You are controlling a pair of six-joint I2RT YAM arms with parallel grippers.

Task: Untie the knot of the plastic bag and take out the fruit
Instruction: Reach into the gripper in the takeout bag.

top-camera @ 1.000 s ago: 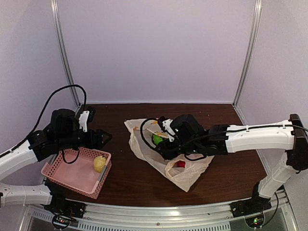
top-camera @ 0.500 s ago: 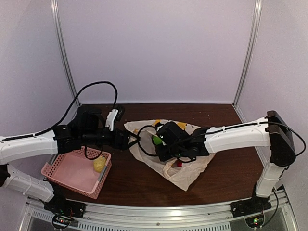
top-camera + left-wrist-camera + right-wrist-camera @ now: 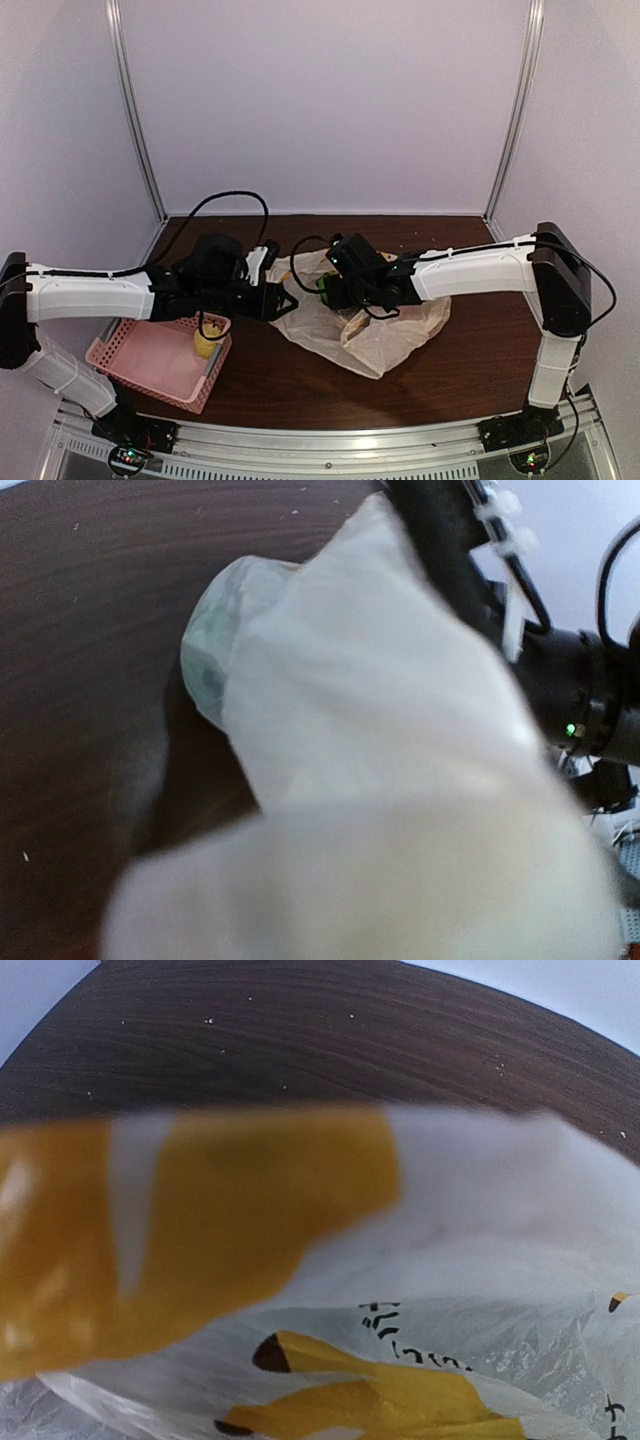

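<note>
Bag [image 3: 385,335] mid-frame on table [image 3: 480,365], green fruit [image 3: 326,290] at its upper-left edge, basket [image 3: 140,365] lower left holding pear [image 3: 207,340], left gripper [image 3: 283,302] at bag's left edge, right gripper [image 3: 338,292] beside green fruit, spread of both jaws unreadable.

Orange-printed plastic bag [image 3: 480,1290] over dark table [image 3: 300,1040]

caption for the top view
The left gripper and right gripper meet at the plastic bag; yellow fruit in pink basket.

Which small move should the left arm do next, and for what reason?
Probably close the left pincer on the plastic bag at its left edge and hold it: the pincer sits there, while the right pincer is by the green fruit inside.
</note>
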